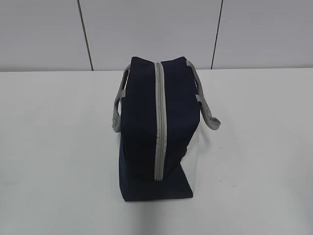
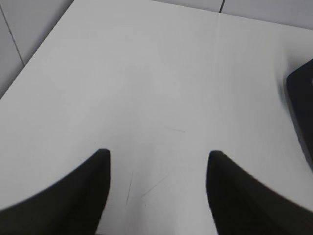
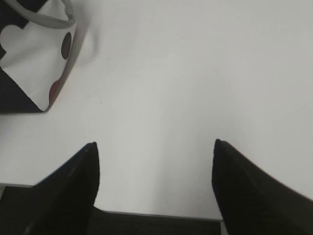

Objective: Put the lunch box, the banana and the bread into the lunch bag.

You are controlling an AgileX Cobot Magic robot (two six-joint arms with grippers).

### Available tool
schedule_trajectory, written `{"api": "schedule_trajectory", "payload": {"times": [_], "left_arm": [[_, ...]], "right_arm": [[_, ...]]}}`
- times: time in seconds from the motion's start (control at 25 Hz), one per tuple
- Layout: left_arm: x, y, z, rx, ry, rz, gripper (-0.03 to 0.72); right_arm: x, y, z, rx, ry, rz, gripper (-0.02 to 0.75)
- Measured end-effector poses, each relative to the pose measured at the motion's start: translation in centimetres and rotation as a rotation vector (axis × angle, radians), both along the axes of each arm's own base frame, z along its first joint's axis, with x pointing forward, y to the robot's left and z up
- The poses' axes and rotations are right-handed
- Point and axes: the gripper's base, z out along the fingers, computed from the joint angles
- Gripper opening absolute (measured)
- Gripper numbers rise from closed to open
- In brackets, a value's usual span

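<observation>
One bag on the table, zipped shut, both pincers empty

One container is all you have in front of you: the lunch bag [image 1: 157,132], standing upright near the middle of the white table [image 1: 54,156]. Your exterior view looks down on its navy top, where the grey zipper [image 1: 160,122] runs the full length from the far end to the near end and lies closed, so you cannot see anything of the inside. One grey handle [image 1: 119,105] hangs off the bag's left side and the other handle [image 1: 205,105] droops off the right. A white side panel [image 1: 194,156] shows on the bag's right flank.

Your left pincer [image 2: 157,196] hangs over bare table with its two dark fingers [image 2: 73,200] spread apart and nothing between them; only a dark blurred edge of the bag shows at the right border of that view. Your right pincer [image 3: 155,191] is likewise spread wide and empty, near the table's front edge. In its view the bag's lower corner sits at the upper left, well apart from the fingers, showing white fabric with dark and reddish spots.

You have no sight of the lunch box, the banana or the bread in any view.
</observation>
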Motion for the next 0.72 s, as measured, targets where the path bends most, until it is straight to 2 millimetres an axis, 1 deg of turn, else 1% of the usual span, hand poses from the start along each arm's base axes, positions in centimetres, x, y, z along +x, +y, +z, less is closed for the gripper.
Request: {"api": "schedule_trajectory", "payload": {"times": [0.08, 0.16, 0.72], "left_arm": [[0.00, 0.00, 0.00, 0.000, 0.000, 0.000, 0.434], [0.00, 0.00, 0.00, 0.000, 0.000, 0.000, 0.434], [-0.03, -0.02, 0.00, -0.002, -0.002, -0.001, 0.434]], "right_arm": [[-0.76, -0.09, -0.03, 0.006, -0.051, 0.000, 0.531], [-0.97, -0.11, -0.07, 0.007, -0.060, 0.000, 0.531], [-1.05, -0.12, -0.02, 0.008, -0.068, 0.000, 0.531]]}}
